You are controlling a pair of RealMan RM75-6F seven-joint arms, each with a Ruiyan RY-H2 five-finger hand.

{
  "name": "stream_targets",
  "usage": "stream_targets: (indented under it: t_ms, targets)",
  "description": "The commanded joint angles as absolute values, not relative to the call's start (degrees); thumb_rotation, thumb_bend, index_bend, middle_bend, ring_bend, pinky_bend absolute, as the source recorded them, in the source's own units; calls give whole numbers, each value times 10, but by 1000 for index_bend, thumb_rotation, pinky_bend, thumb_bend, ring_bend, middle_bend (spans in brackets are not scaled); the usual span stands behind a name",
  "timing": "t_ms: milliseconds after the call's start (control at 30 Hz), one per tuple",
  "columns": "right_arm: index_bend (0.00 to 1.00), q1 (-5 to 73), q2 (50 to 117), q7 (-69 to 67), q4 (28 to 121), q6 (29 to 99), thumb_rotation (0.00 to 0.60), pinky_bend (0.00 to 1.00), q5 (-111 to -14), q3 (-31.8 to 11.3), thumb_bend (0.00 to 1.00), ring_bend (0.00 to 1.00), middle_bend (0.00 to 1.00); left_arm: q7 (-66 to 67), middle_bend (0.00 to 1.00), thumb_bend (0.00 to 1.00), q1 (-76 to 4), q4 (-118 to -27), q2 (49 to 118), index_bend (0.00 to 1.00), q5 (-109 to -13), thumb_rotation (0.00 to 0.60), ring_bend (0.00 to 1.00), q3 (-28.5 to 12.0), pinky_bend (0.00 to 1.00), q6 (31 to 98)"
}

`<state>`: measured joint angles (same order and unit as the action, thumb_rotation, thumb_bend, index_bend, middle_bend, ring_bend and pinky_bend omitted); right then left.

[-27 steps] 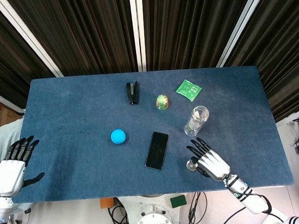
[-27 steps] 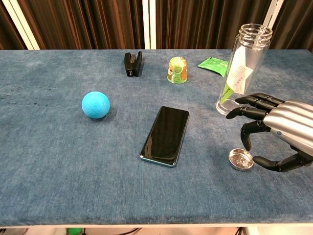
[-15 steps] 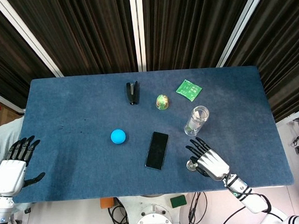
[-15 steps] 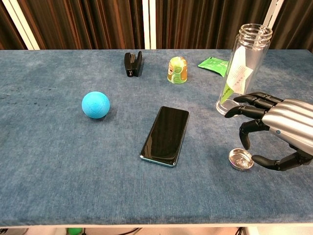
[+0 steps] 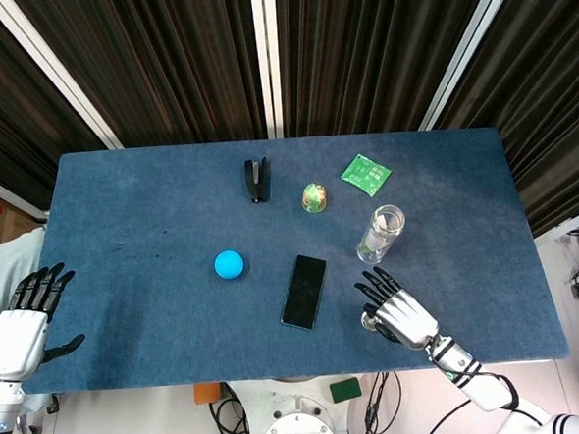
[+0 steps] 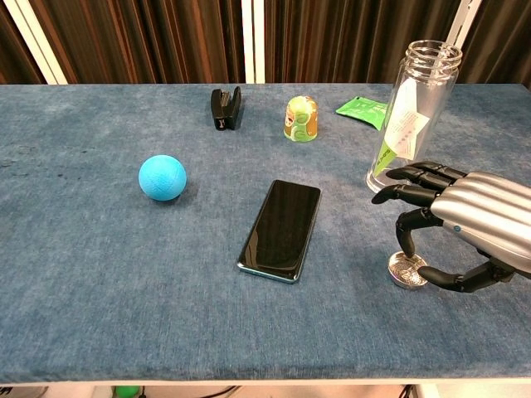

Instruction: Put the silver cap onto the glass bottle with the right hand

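Observation:
The silver cap (image 6: 406,271) lies flat on the blue table, hollow side up, near the front edge right of centre; in the head view the cap (image 5: 370,319) is mostly covered. My right hand (image 6: 460,222) hovers over it with fingers spread and curved, one fingertip just above its rim and the thumb beside it; nothing is held. The hand also shows in the head view as my right hand (image 5: 399,314). The open glass bottle (image 6: 411,116) stands upright just behind the hand, also seen as the bottle (image 5: 381,233). My left hand (image 5: 23,327) is open at the table's left front corner.
A black phone (image 6: 281,229) lies left of the cap. A blue ball (image 6: 163,177) sits further left. At the back are a black stapler (image 6: 225,108), a small green-yellow jar (image 6: 301,118) and a green packet (image 6: 362,108).
My right hand has shifted left and a little lower, so its fingers now reach over the cap. The cap, the bottle and the left hand stay where they were.

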<state>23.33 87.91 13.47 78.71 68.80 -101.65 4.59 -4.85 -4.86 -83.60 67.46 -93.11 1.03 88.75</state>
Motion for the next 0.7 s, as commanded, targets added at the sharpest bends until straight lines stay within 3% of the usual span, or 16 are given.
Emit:
stream_targets:
  t_ms: [33,700]
  targets:
    - [529,235,880,137,788,687,600,0,-1015,46,336,0,119,-50,47,55,-48,-834,675,103,-930,600,9,11,88,887]
    - [555,240,892,140,775,679,600,0,-1002,50,364,0,125,-57,47,55,-45,-826,676,103,-926,600,9,11,88,884]
